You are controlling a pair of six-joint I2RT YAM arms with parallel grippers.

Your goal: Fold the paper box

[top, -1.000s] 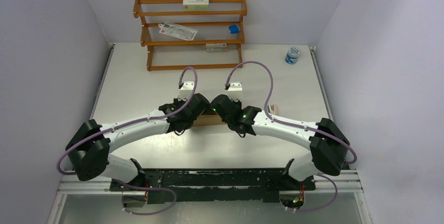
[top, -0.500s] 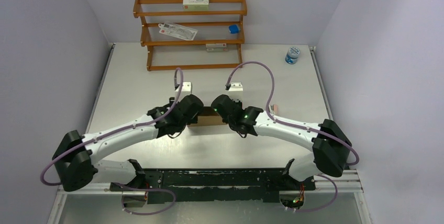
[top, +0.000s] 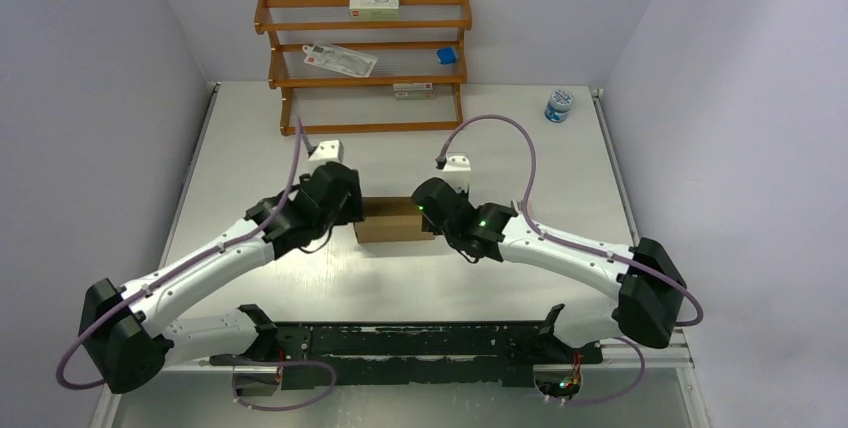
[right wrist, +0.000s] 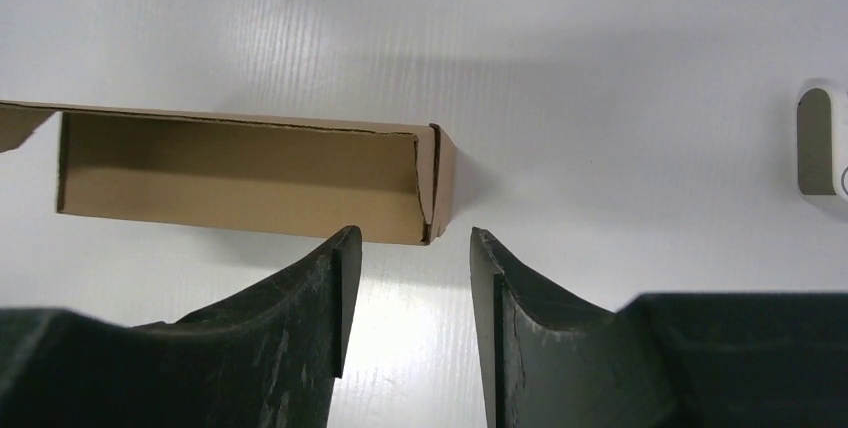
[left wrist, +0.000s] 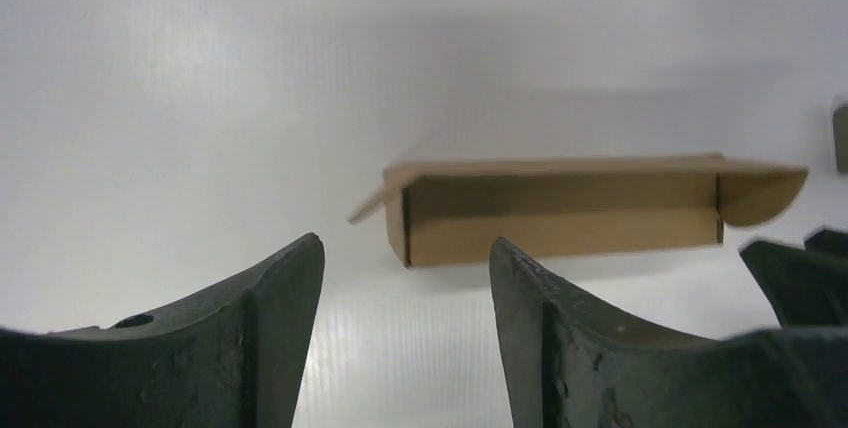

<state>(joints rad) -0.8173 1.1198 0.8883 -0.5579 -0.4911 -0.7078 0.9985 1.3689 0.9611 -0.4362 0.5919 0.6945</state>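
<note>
The paper box (top: 387, 219) is a small plain brown cardboard box lying on the white table between my two arms. In the left wrist view the paper box (left wrist: 560, 206) lies ahead with a small flap sticking out at its left end and a rounded flap at its right. My left gripper (left wrist: 405, 253) is open, empty, just short of it. In the right wrist view the paper box (right wrist: 240, 176) shows its right end with a tucked flap. My right gripper (right wrist: 415, 238) stands open and empty just in front of that end.
A wooden rack (top: 362, 63) at the back holds white-and-green cartons (top: 374, 5) and a small blue item (top: 446, 55). A blue-and-white jar (top: 559, 105) sits at the back right. A small pale item (right wrist: 822, 143) lies right of the box.
Both grippers have let go of the box and opened. The left arm rose and the right arm rose slightly, leaving the box on the table.
</note>
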